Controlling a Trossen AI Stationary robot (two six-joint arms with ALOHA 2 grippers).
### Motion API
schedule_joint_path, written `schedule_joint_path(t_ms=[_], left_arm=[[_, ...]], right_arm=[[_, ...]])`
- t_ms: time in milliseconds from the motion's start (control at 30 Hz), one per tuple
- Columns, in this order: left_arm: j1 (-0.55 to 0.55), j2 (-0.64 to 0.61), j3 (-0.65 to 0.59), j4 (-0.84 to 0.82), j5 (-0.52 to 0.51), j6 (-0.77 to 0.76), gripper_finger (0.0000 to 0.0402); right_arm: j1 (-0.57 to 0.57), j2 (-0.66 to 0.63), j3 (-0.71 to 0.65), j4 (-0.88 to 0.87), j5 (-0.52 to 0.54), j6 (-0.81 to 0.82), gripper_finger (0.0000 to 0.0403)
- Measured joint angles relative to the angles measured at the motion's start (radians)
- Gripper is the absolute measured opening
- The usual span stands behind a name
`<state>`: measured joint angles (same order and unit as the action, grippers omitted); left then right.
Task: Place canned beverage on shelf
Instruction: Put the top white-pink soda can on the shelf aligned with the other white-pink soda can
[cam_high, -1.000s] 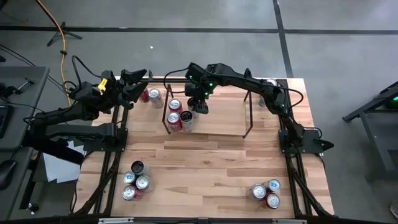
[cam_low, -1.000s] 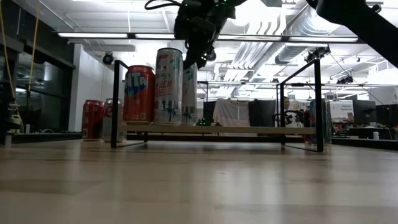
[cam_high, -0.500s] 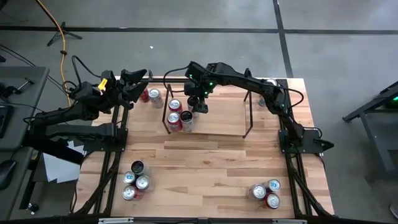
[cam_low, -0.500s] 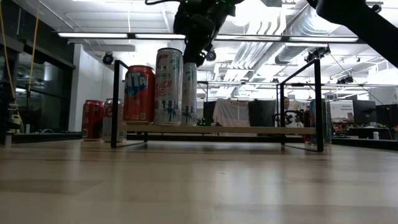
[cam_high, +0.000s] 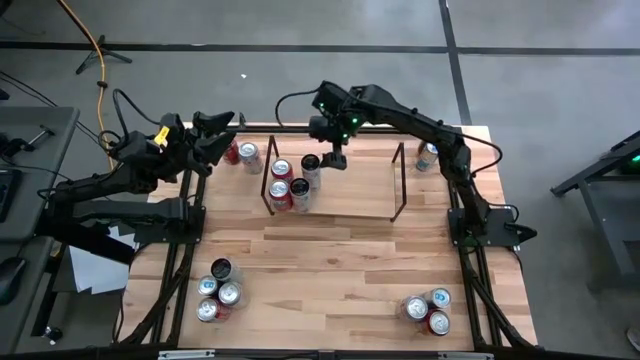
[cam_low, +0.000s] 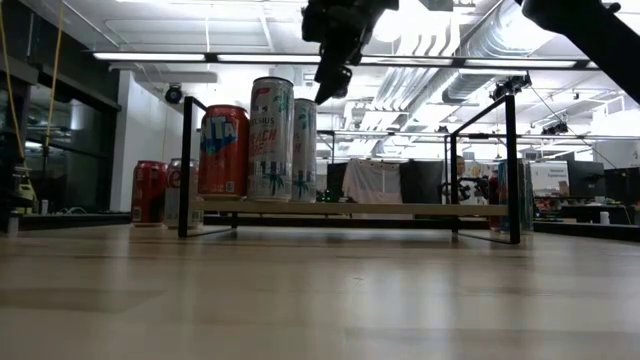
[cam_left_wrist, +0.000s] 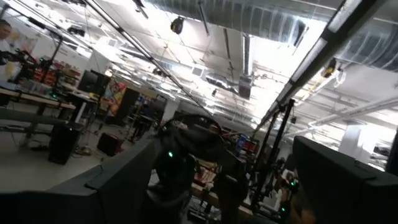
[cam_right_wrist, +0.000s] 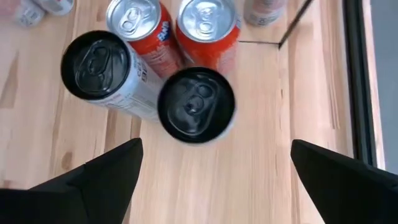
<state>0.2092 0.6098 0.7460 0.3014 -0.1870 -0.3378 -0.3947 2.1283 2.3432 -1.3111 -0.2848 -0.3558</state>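
Note:
The shelf (cam_high: 350, 216) stands at the table's far middle, a black rod rack with a flat top (cam_low: 400, 209). Several cans stand upright on its left end: two orange ones (cam_right_wrist: 208, 22) and two tall ones with black tops (cam_right_wrist: 196, 102). They also show in the low view (cam_low: 271, 138). My right gripper (cam_high: 337, 160) hangs open and empty above the shelf, just right of the black-topped can (cam_high: 311, 164), fingers pointing down (cam_right_wrist: 216, 146). My left gripper (cam_high: 222, 128) waits open at the table's far left, above the edge.
Two cans (cam_high: 242, 154) stand on the table left of the shelf, and one (cam_high: 428, 154) stands to its right. Groups of cans stand at the near left (cam_high: 216, 290) and near right (cam_high: 428, 309). The shelf's right part is bare.
My right gripper has risen from the top of the tall black-topped can and gone a little toward the table's right and far edges. The can stays upright on the shelf beside the others.

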Motion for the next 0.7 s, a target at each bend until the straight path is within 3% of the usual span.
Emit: schedule_joint_path(t_ms=[267,700], left_arm=[[0.000,0.000,0.000,-0.022,0.003,0.000,0.0337],[0.000,0.000,0.000,-0.025,0.003,0.000,0.0337]], right_arm=[[-0.054,-0.002,-0.002,0.000,-0.180,0.141,0.0396],[0.002,-0.009,-0.015,0.038,-0.103,0.239,0.0396]])
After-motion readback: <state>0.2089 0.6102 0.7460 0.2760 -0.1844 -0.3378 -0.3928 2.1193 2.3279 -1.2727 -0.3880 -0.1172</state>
